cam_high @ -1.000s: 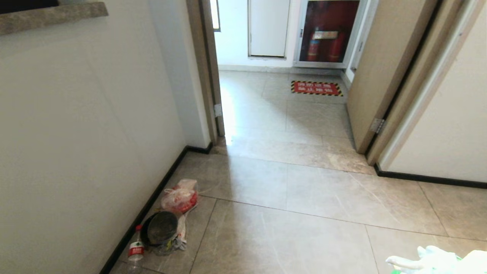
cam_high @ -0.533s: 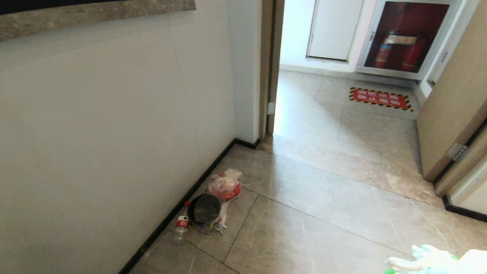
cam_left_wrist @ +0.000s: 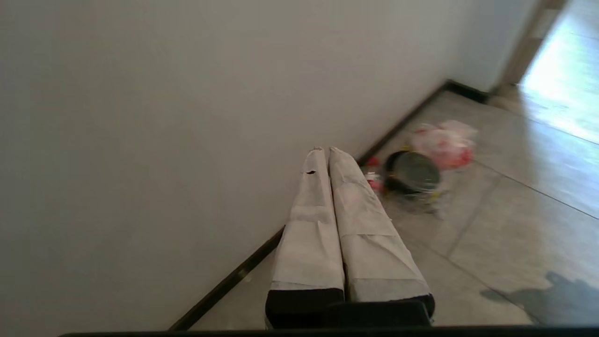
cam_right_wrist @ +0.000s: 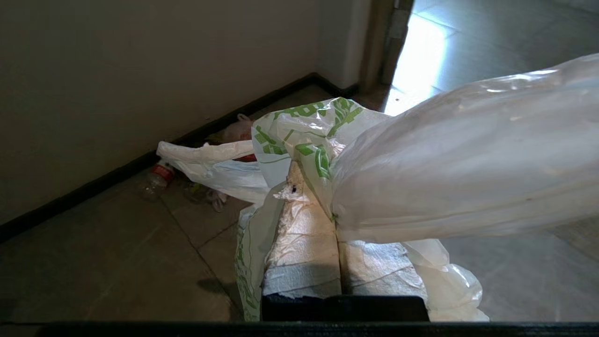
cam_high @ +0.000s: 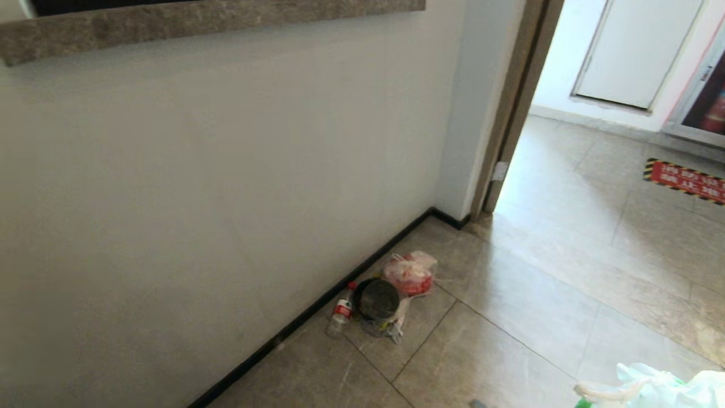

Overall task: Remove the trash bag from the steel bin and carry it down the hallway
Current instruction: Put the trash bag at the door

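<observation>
The trash bag [cam_right_wrist: 435, 164], thin white plastic with green print, drapes over my right gripper [cam_right_wrist: 312, 196], which is shut on it; its far finger is hidden under the plastic. In the head view the bag [cam_high: 651, 388] shows at the bottom right corner. A small dark bowl lies on the hallway floor [cam_high: 566, 272] by the black skirting. In the left wrist view the bowl [cam_left_wrist: 414, 171] lies ahead of my left gripper [cam_left_wrist: 326, 150], whose wrapped fingers are shut with nothing between them.
A clear bag with red contents [cam_high: 410, 273] and a plastic bottle with a red label [cam_high: 341, 313] lie beside the bowl. A white wall [cam_high: 226, 170] fills the left. An open doorway [cam_high: 595, 170] lies to the right, with a red floor sign [cam_high: 685, 180] beyond it.
The whole head view has swung left, so the wall fills more of it and the bowl, doorway and sign sit further right. The trash bag stays in my right gripper.
</observation>
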Controlling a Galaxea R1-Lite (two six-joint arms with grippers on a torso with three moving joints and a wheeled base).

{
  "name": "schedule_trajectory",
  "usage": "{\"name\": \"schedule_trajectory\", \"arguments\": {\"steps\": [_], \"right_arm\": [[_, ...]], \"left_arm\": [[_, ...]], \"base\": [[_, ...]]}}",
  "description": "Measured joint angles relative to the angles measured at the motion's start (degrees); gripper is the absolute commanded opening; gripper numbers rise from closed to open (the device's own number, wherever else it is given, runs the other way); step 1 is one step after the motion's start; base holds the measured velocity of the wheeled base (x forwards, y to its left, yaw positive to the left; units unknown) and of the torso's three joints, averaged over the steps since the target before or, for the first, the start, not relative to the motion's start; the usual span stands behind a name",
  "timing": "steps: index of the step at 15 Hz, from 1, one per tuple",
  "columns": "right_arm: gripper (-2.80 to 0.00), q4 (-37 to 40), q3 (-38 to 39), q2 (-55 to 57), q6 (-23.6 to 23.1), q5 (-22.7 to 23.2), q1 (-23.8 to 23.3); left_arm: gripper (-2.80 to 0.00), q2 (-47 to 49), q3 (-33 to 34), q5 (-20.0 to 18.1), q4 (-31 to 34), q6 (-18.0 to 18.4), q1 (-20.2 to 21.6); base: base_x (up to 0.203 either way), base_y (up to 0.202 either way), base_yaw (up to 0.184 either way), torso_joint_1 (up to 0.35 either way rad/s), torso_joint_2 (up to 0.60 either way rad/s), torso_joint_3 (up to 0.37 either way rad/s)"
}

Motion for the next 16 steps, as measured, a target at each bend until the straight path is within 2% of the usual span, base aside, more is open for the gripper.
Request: {"name": "schedule_trajectory", "arguments": {"steps": [16], "right_arm": [[-2.80,-0.01,0.00,0.00,0.07,-0.02,0.01]], "left_arm": [[-2.80,0.00,0.00,0.00,0.04,0.00,0.00]], "base": [[0.000,-0.010,0.171,0.002,0.00,0.002]]}}
